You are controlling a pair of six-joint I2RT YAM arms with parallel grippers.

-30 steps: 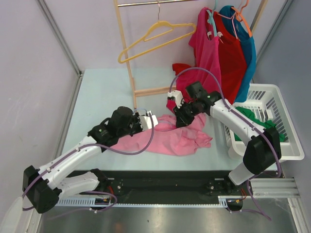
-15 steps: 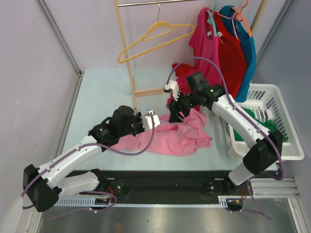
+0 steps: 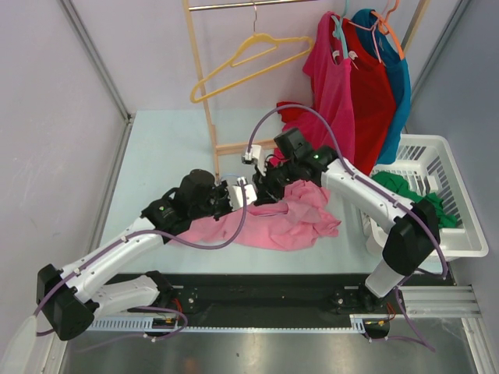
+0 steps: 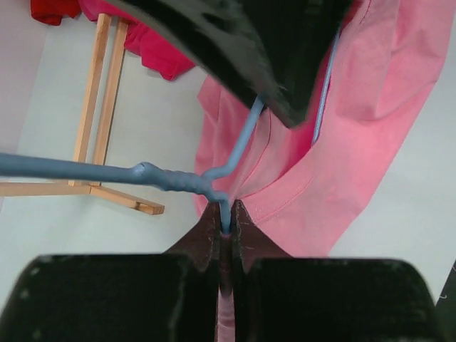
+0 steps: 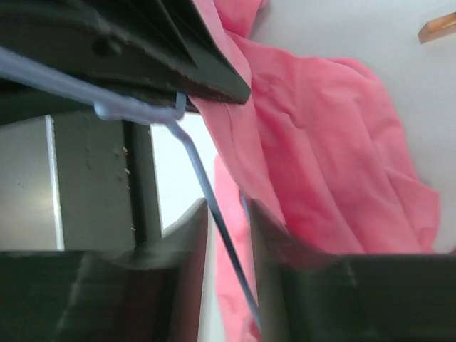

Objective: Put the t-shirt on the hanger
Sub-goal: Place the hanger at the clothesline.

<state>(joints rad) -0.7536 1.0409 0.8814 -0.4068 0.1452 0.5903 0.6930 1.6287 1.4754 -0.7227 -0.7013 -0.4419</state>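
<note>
Here's the left hand [image 4: 226, 226], pressed tight and pinching the hanger [image 4: 167, 177] at the bend just below its twisted neck. Both wrist views show that. The right hand [image 5: 228, 239] is nearly closed. Its own camera has the hanger's thin wire running through the gap between the fingers, though I can't tell whether it touches them. From above, both hands meet over the t-shirt [image 3: 300, 222], crumpled on the desk [image 3: 164, 156]. Up there the hanger is barely visible. In the left wrist view, the right hand's black bulk cuts off one hanger arm.
</note>
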